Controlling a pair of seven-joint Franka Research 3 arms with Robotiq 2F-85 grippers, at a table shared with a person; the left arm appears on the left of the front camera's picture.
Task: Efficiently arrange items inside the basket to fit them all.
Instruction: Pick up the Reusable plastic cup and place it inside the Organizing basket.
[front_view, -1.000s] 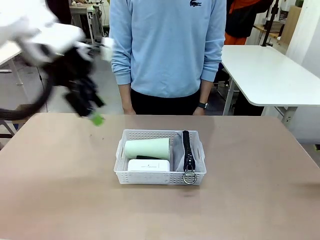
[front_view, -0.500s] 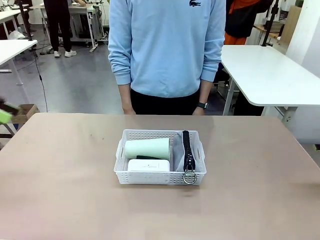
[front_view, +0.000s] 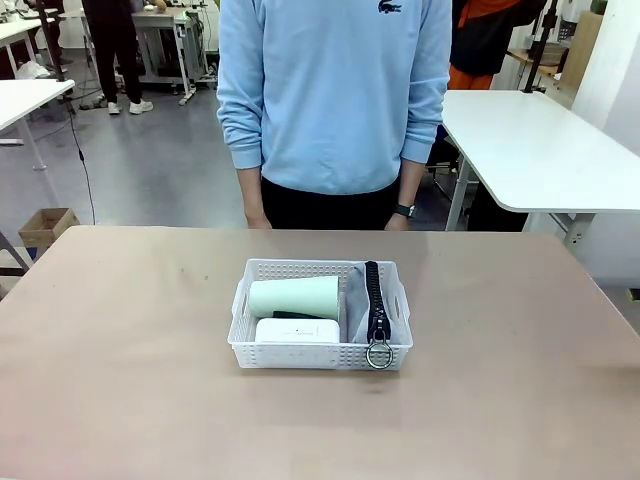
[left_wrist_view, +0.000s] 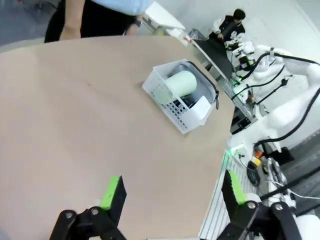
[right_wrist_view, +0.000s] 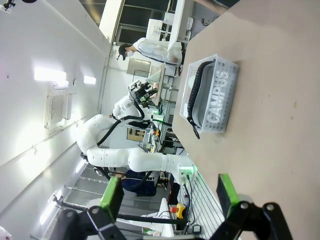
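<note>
basket (front_view: 320, 352) mid-table, well apart from both grippers. left gripper (left_wrist_view: 172, 192) spread wide and empty above the bare tabletop (left_wrist_view: 75, 125); right gripper (right_wrist_view: 167, 192) likewise released, holding nothing. gone from the front view since a second ago: the left arm, then blurred at upper left. inside the basket: green cup (front_view: 294, 296) lying on its side, white box (front_view: 297, 330) just before it, small black thing (front_view: 291, 315) between them, grey pouch (front_view: 376, 312) standing on edge along the right side.
</note>
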